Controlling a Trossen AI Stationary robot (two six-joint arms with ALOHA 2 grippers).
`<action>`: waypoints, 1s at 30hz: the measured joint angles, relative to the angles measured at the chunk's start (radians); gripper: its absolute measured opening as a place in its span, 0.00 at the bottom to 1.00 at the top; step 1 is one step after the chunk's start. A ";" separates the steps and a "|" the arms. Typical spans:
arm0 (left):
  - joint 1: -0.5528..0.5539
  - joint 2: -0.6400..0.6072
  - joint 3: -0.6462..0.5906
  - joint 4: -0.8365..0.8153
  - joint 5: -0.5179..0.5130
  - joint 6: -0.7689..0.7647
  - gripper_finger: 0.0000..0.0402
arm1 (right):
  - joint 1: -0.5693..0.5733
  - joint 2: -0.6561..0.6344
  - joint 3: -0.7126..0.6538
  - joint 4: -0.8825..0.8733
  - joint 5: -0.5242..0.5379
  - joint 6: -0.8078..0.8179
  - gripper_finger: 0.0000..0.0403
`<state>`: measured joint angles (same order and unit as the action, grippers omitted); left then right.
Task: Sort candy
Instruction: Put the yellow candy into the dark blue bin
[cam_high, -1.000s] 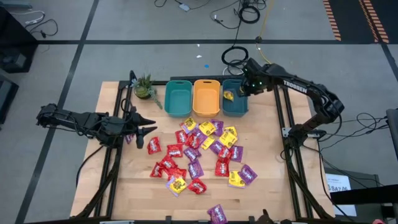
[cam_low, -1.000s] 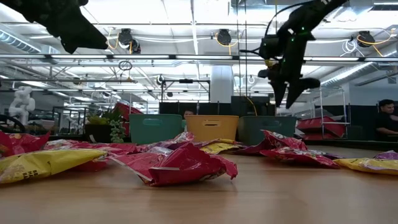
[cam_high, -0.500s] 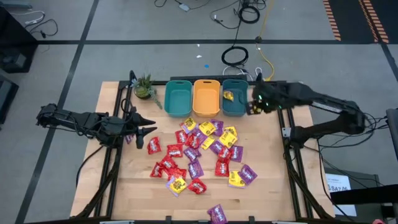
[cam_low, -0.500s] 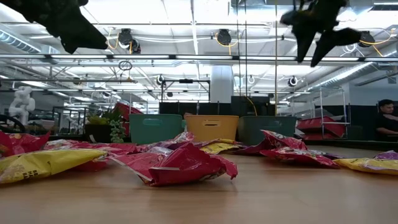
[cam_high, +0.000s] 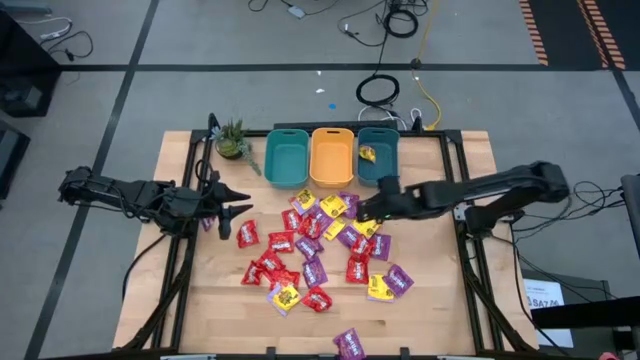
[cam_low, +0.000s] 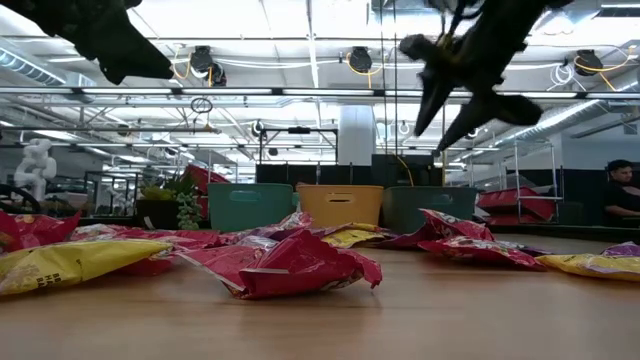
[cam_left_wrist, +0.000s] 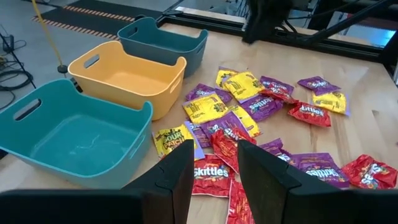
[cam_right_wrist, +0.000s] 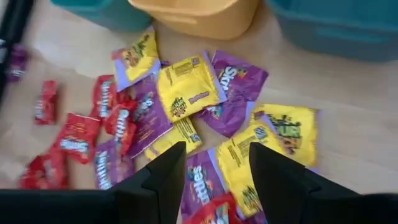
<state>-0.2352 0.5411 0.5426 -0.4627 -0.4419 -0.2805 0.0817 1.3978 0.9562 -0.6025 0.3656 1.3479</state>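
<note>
Red, purple and yellow candy packets (cam_high: 320, 240) lie in a loose pile on the middle of the wooden table (cam_high: 440, 290). My right gripper (cam_high: 366, 212) hangs open above the pile's far right part, near a yellow packet (cam_right_wrist: 186, 87); nothing is between its fingers (cam_right_wrist: 217, 149). In the low view it hangs high above the table (cam_low: 432, 135). My left gripper (cam_high: 243, 201) waits open above the table's left side, pointing toward the pile (cam_left_wrist: 216, 146). One yellow packet (cam_high: 368, 153) lies inside the right teal bin (cam_high: 380, 172).
Three bins stand in a row at the far edge: teal (cam_high: 287, 160), orange (cam_high: 332, 157), teal. A small potted plant (cam_high: 232, 140) stands at the far left. A stray purple packet (cam_high: 350, 343) lies at the near edge. A person (cam_low: 622, 190) sits in the room behind.
My right gripper has swung from over the right teal bin out toward the table's right, then toward the near edge and left, to above the pile's far right part. It has turned and now tips down toward the packets, still open. The packets have not moved.
</note>
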 joint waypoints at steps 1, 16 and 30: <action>0.000 0.000 0.000 0.000 0.000 0.000 0.33 | 0.000 0.030 0.000 0.008 0.000 -0.006 0.42; 0.000 0.000 0.000 0.000 0.030 -0.002 0.33 | -0.001 0.355 0.002 -0.010 -0.138 0.080 0.42; 0.000 0.000 0.000 0.001 0.022 -0.001 0.33 | -0.004 0.330 -0.004 -0.008 -0.246 0.013 0.04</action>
<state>-0.2352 0.5407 0.5426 -0.4618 -0.4202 -0.2817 0.0776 1.7283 0.9517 -0.6105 0.1192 1.3609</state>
